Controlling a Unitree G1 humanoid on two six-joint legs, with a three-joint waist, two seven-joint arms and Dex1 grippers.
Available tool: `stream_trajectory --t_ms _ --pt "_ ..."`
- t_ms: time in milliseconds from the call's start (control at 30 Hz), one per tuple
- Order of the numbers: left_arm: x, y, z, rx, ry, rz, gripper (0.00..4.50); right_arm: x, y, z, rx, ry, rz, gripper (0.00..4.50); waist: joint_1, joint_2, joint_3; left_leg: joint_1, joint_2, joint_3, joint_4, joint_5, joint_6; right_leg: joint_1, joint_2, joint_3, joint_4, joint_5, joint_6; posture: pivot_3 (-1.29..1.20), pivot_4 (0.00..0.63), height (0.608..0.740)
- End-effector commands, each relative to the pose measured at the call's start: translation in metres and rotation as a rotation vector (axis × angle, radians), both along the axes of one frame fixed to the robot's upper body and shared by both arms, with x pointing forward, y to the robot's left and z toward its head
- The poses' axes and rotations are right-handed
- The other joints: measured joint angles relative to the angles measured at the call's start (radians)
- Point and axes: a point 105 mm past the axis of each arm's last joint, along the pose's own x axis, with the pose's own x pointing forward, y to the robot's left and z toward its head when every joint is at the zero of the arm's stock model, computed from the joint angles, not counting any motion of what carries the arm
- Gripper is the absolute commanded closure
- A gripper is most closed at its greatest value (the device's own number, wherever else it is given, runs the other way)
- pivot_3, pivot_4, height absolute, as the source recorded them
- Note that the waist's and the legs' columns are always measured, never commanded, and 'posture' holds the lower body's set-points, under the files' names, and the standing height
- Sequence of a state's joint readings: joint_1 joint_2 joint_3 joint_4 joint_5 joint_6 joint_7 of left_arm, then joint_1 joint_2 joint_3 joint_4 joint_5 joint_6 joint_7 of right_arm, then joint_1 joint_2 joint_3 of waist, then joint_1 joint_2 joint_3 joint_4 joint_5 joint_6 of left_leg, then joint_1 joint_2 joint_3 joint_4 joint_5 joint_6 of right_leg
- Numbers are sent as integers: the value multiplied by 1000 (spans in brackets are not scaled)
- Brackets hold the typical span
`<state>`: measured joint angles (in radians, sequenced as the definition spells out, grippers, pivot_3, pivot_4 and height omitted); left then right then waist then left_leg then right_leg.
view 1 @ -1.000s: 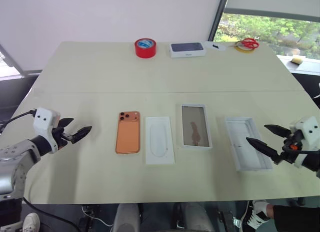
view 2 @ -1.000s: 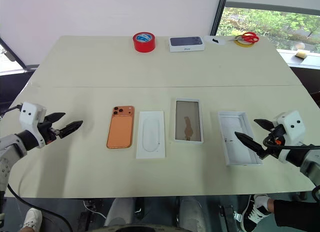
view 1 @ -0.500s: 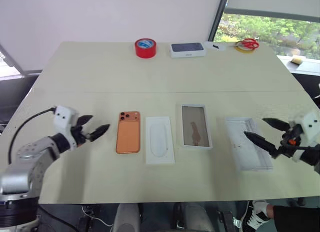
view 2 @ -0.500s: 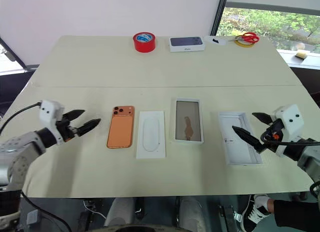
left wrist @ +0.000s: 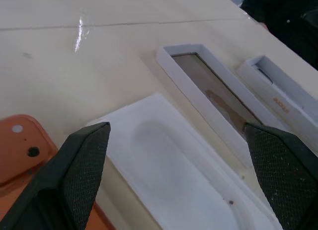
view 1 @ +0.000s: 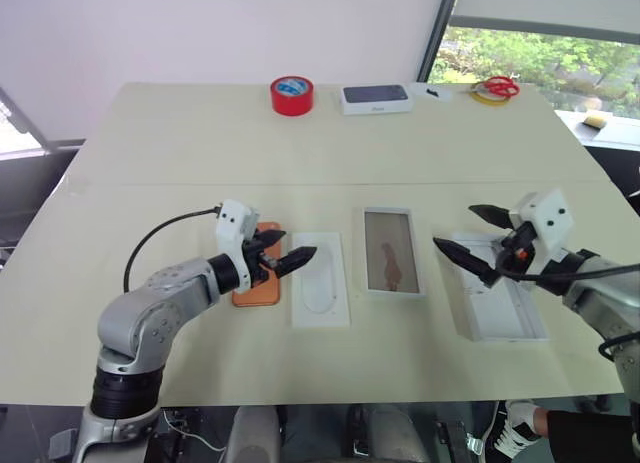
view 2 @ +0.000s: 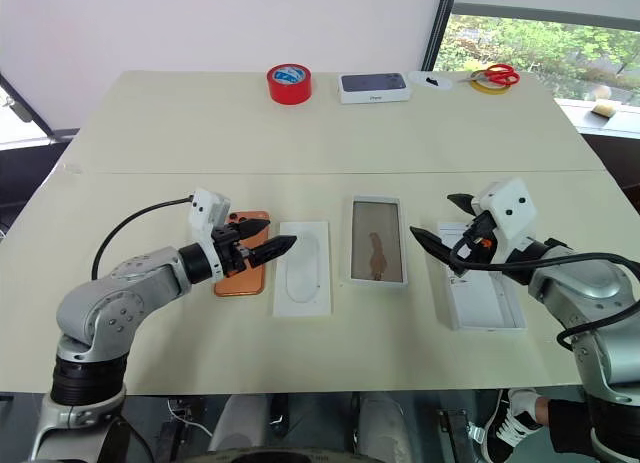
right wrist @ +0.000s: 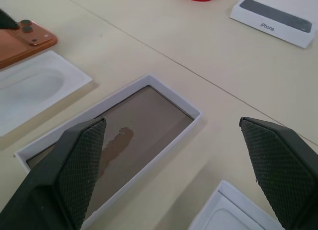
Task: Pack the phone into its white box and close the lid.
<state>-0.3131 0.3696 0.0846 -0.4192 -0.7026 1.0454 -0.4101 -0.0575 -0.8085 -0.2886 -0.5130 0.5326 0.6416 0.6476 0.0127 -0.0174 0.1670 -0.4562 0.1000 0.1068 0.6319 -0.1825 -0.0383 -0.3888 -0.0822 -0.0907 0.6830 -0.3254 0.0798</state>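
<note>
A: Phone (view 2: 241, 253) lies face down on the table (view 2: 330, 133), camera block at its twelve o'clock end, long axis running twelve to six. Thin white card (view 2: 302, 267) just beside it at three o'clock, then the white box (view 2: 377, 240), then the lid (view 2: 480, 276) upside down, all parallel.

B: We read the step as the reach for the phone; nothing packed yet. Left gripper (view 2: 262, 247) hovers over the phone's three o'clock edge, fingers spread wide, nothing held.

A: Right gripper (view 2: 448, 228) likewise spread and empty, above the gap between box and lid.

B: Next, we judge, the left must drop and straddle the phone's short width, then carry it past the card to the box.
</note>
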Motion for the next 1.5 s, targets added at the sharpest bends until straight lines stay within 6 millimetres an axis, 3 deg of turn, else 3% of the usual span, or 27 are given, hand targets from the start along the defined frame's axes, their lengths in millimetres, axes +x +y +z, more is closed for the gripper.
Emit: stream_trajectory --t_ms 33,233,500,900,1000,1167,1433,1500 --pt "0 0 4 84 10 25 38 -6 13 3 -56 -20 56 0 -1 0 0 0 0 0 0 0 0 0 0 0 0 0 0 0 150 730" --pt "1 6 1 60 136 67 38 -8 19 -7 -83 7 98 0 0 0 0 0 0 0 0 0 0 0 0 0 0 0 0 0 150 730" --pt "-7 -2 -12 123 312 59 38 -23 28 -12 -103 67 240 0 0 -1 0 0 0 0 0 0 0 0 0 0 0 0 0 0 150 730" --pt "-16 -23 -31 79 456 -33 38 -24 28 -15 -128 73 270 0 0 -1 0 2 0 -2 0 0 0 2 0 0 0 0 0 0 150 730" --pt "-13 -17 -34 92 468 16 820 -24 29 -14 -127 71 276 0 1 -1 0 3 0 -3 0 0 0 3 -1 0 0 0 0 0 150 730" --pt "-9 -11 -37 107 488 65 3333 -25 32 -15 -124 74 293 0 1 -1 0 3 -1 -3 0 0 0 3 -1 0 0 0 0 0 150 730" --pt "-7 -11 -35 69 493 82 3333 -34 38 -22 -155 131 381 0 1 -1 0 3 -1 -2 0 0 0 3 -1 0 0 0 0 0 150 730" --pt "-7 -11 -33 48 491 84 3904 -36 38 -23 -170 138 394 0 1 -1 0 3 -1 -2 0 0 0 3 -1 0 0 0 0 0 150 730"
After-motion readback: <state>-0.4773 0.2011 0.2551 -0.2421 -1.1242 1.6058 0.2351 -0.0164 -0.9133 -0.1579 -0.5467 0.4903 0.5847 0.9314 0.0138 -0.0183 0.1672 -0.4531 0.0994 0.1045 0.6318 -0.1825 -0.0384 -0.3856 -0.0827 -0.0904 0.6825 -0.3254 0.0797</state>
